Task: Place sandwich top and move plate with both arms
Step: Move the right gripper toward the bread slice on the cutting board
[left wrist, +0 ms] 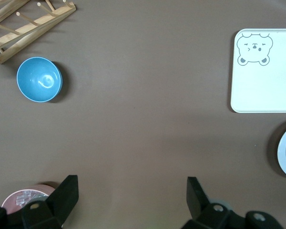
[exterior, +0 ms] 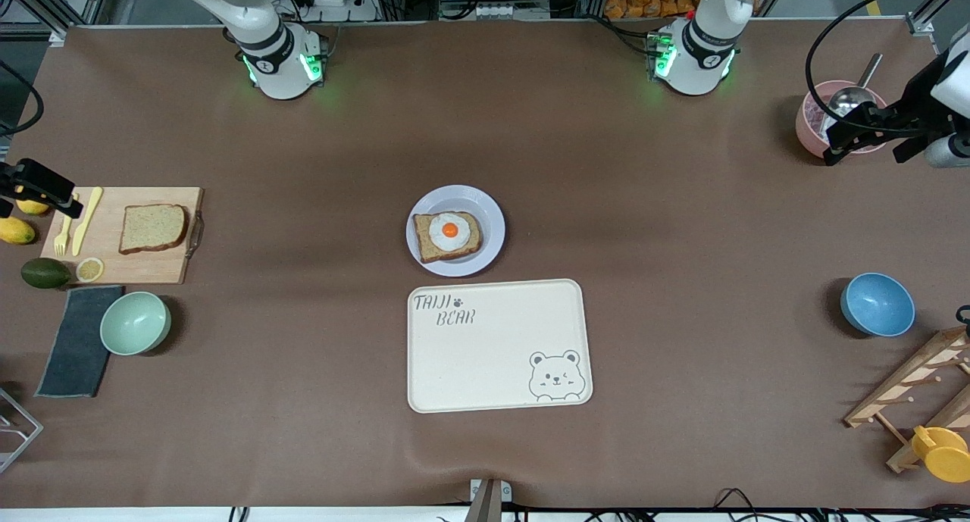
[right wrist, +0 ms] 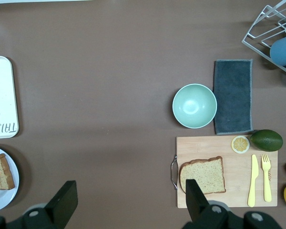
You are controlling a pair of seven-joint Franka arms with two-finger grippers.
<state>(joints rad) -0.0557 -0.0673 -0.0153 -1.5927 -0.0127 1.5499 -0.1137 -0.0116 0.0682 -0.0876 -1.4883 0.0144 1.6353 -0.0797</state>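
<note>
the plate sits mid-table just above the tray, egg toast on it; the sandwich top, probably soft and light, lies on the board, best pinched by its crust; right gripper over the board's edge and left gripper beside the pink bowl both gape, empty

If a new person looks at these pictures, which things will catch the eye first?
Probably the fried egg on bread on the plate mid-table, just farther from the front camera than the bear-printed tray. Next, the sandwich top lying on the cutting board at the right arm's end.
</note>
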